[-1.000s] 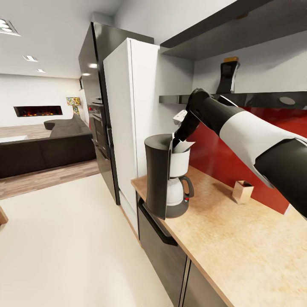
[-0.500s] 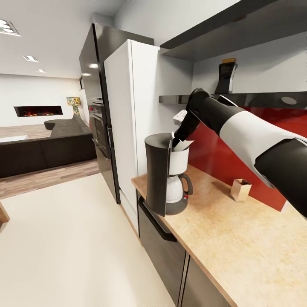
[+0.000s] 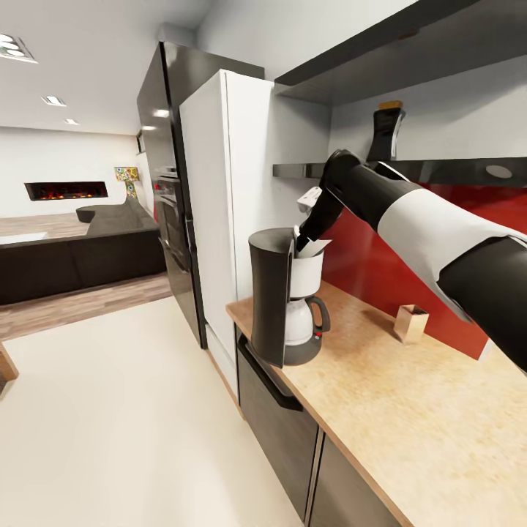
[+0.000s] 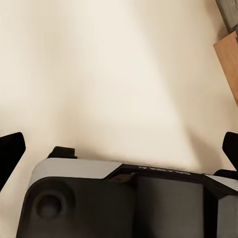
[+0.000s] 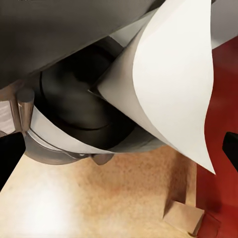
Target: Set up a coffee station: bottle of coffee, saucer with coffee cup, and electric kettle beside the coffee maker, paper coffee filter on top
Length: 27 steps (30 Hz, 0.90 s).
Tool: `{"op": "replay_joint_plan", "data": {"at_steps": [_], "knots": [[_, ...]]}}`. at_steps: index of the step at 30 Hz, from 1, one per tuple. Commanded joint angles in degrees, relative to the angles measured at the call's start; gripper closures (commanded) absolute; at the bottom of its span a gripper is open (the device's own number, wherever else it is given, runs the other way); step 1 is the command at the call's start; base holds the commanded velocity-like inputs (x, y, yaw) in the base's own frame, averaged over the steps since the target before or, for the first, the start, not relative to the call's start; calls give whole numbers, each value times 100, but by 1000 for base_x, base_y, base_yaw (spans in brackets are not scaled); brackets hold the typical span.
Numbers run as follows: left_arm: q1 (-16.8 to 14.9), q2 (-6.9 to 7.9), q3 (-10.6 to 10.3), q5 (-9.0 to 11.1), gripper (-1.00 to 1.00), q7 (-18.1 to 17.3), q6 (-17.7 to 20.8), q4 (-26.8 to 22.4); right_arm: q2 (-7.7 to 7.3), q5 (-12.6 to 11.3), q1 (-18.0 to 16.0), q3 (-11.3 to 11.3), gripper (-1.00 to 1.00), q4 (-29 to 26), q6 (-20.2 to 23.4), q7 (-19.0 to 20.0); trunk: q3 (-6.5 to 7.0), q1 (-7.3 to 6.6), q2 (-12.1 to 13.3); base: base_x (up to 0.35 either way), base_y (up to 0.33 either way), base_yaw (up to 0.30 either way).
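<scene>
The coffee maker [image 3: 280, 301] stands at the left end of the countertop [image 3: 380, 410], beside the white fridge. My right gripper [image 3: 302, 238] hangs just over its white filter basket [image 3: 307, 274]. In the right wrist view the right gripper [image 5: 120, 151] is open, its black fingertips [image 5: 10, 159] wide apart at the edges. The paper coffee filter [image 5: 171, 84] lies between them, tilted over the dark basket [image 5: 82, 106], touching neither finger. The bottle of coffee [image 3: 386, 133] stands on the kitchen shelf [image 3: 439, 170] above. My left gripper [image 4: 120, 153] is open over bare floor.
A small wooden box [image 3: 410, 323] sits on the countertop against the red backsplash [image 3: 380, 271]. The white fridge [image 3: 219, 197] and black oven tower [image 3: 165, 183] stand left of the counter. Cream floor [image 3: 110, 410] stretches toward a dark sofa [image 3: 73, 256].
The head view has shifted slightly, so the counter items sit a little further left. My right arm stays over the coffee maker with the filter in the same place.
</scene>
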Motion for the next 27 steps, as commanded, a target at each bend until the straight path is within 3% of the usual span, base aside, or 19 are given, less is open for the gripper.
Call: {"op": "replay_joint_plan", "data": {"at_steps": [1,25,27], "knots": [[2,-4,14,10,-100,0,-6,-9,-2,60,-5,5,-100,-6,7,54,-7,1,-5,-32,0,0],[2,-4,14,9,-100,0,-6,-2,-149,53,-13,5,-100,-25,8,55,-7,1,-5,-160,0,0],[2,-4,14,9,-100,0,-6,-5,-270,45,-11,5,-100,-153,8,60,-7,1,-5,-35,0,0]]}}
